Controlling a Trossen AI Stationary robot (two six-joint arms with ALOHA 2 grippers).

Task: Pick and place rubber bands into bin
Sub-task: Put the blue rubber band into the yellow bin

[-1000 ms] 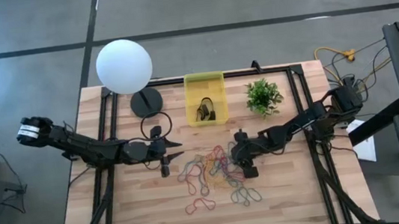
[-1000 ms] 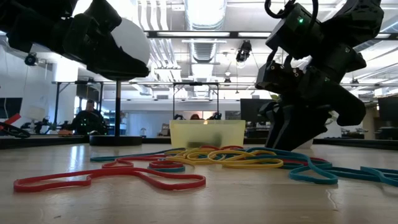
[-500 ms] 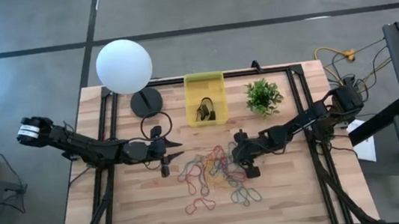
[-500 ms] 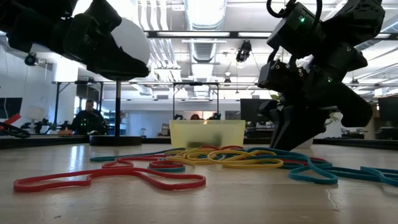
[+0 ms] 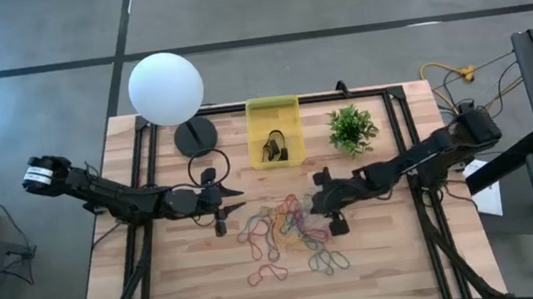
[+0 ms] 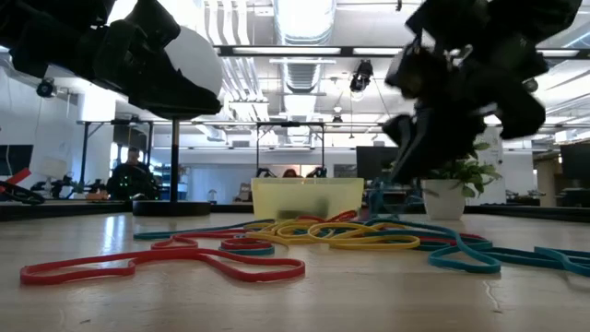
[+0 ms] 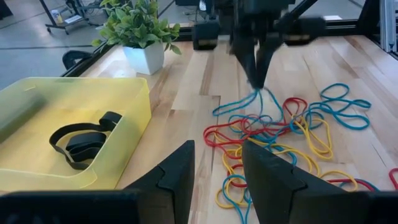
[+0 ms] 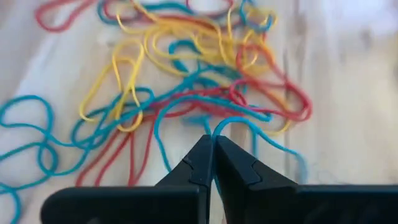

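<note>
A loose pile of red, yellow and blue rubber bands (image 5: 286,233) lies on the wooden table; it also shows in the low view (image 6: 323,235). My right gripper (image 5: 318,206) hangs over the pile's right side, shut on a blue band (image 7: 258,99). My left gripper (image 5: 237,198) is open and empty, left of the pile and level above the table. The yellow bin (image 5: 274,132) stands at the far middle and holds black bands (image 7: 81,140). My right gripper pinches a blue band's upper bend (image 8: 214,127) between its two fingertips (image 7: 256,73). The fingers point down at it from above. The band's strands hang below the fingers, drawn up from the pile, and its lower part still lies among the other bands (image 6: 383,217).
A white globe lamp (image 5: 166,88) on a dark foot stands at the far left. A small green plant (image 5: 352,128) in a white pot stands right of the bin. A black frame (image 5: 402,144) runs along the table's sides. Bare wood lies near the front edge.
My right gripper has shut and risen from the pile, and drifted slightly toward the table's right edge. The blue band's pinched part has come up with it; the rest stays in the pile.
</note>
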